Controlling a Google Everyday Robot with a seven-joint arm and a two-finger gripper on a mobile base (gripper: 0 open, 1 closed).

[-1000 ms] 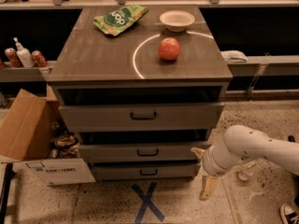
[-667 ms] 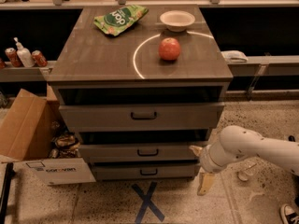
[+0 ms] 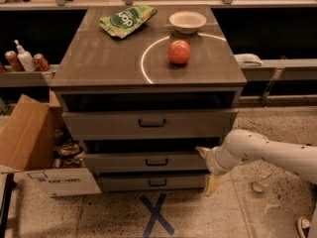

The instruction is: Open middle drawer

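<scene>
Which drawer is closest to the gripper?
The middle drawer, medium-height front, between taller top drawer and shortest bottom drawer; the gripper sits at its right end.

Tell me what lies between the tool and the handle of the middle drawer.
Only the bare front of the middle drawer, as the camera view shows. The tool hangs by the drawer's right end, apart from the handle.

Robot lab: blue tape X (image 3: 155, 215) on speckled floor (image 3: 247, 217), cardboard box (image 3: 27, 140), drawer bench (image 3: 99, 61); claw (image 3: 208, 168) low at its right front.
</scene>
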